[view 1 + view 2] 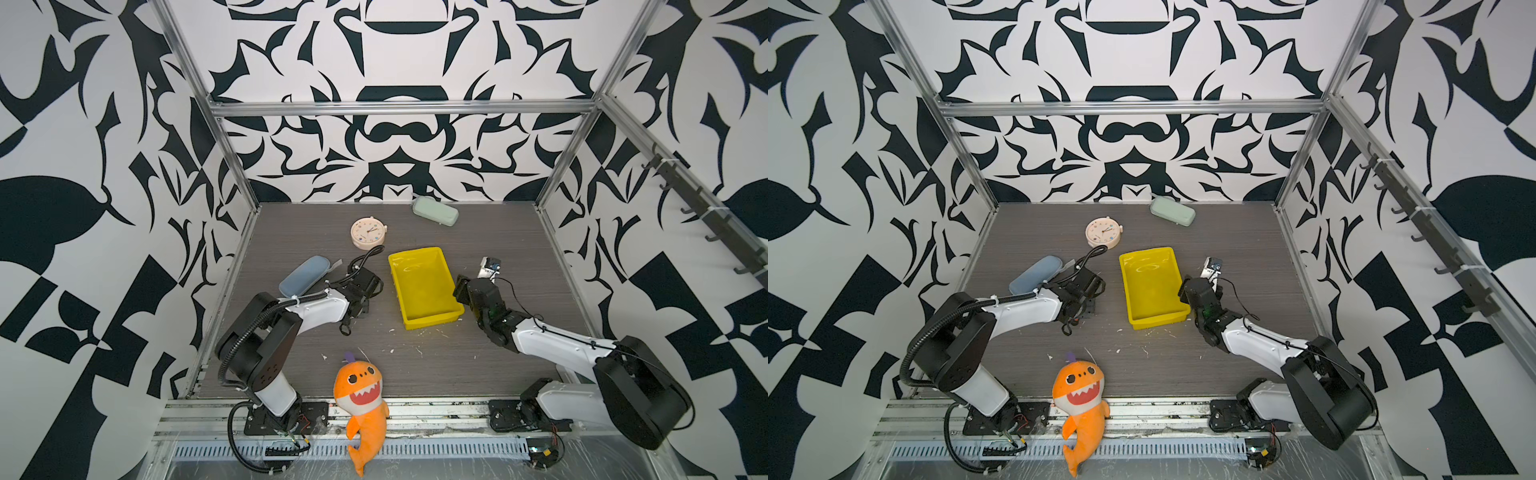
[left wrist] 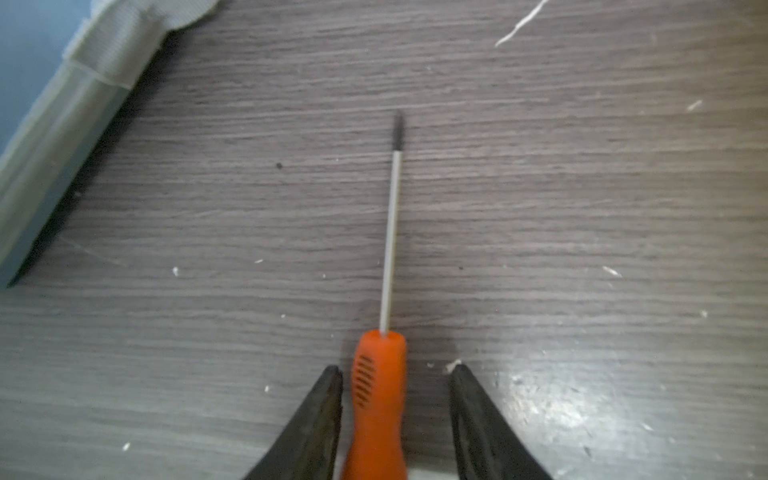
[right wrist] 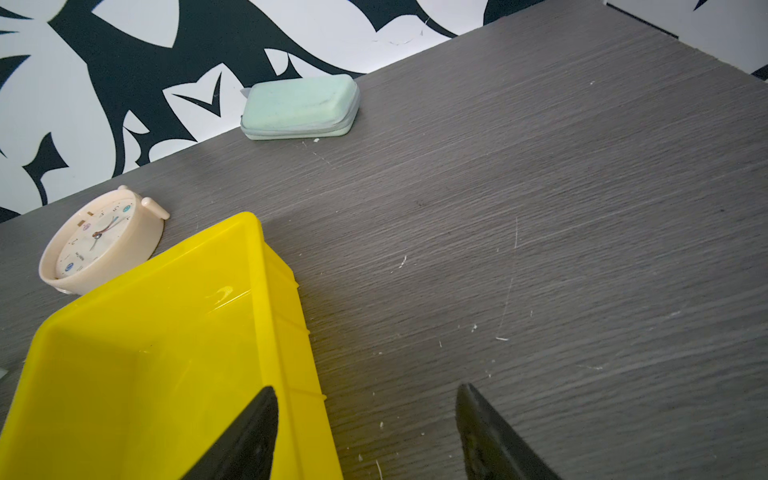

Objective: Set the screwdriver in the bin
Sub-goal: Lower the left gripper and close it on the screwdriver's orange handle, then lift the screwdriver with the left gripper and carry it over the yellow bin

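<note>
Grey table [image 1: 436, 365], one empty bin [image 1: 424, 286], one screwdriver [image 2: 380, 399] on table left of it between parted fingers of left gripper [image 2: 395, 369], right gripper [image 3: 366, 386] wide at bin edge, one clock [image 1: 369, 233], blue case [image 1: 303, 275], green case [image 1: 435, 211], one plush toy [image 1: 359, 390]

Left arm [image 1: 320, 309] and right arm [image 1: 557, 345] were glossy white shells between chunky black joints, a ribbed black hose [image 1: 368, 254] ran along the left one, flat black base plates [image 1: 311, 411] sat beneath, left claw [image 2: 395, 370] and right claw [image 3: 368, 388] had dull black tapered fingers [image 2: 307, 432].

B&w patterned walls [image 1: 399, 62], alu frame [image 1: 399, 109], grey woodgrain tabletop [image 1: 478, 361].
</note>
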`<move>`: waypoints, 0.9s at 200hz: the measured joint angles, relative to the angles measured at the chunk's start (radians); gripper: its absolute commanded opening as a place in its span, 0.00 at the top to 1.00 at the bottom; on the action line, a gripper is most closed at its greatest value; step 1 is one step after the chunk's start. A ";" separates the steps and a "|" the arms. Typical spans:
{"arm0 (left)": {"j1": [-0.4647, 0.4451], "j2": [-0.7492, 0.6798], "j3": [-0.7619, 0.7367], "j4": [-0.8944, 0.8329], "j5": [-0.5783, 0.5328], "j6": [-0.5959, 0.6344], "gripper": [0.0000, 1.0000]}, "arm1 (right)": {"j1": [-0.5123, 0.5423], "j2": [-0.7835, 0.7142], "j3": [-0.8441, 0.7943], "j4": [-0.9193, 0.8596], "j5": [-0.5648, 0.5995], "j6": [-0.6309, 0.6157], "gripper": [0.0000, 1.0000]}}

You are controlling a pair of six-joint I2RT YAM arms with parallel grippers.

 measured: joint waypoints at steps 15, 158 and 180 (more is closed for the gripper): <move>-0.005 0.001 0.000 -0.009 -0.007 -0.003 0.71 | 0.000 0.000 -0.001 0.000 0.003 0.000 0.29; -0.045 -0.189 0.124 -0.121 -0.052 -0.048 0.79 | 0.000 0.000 -0.002 -0.001 0.023 0.008 0.30; -0.062 -0.277 0.128 -0.088 -0.052 -0.098 0.81 | 0.000 0.000 -0.002 -0.001 0.027 0.011 0.30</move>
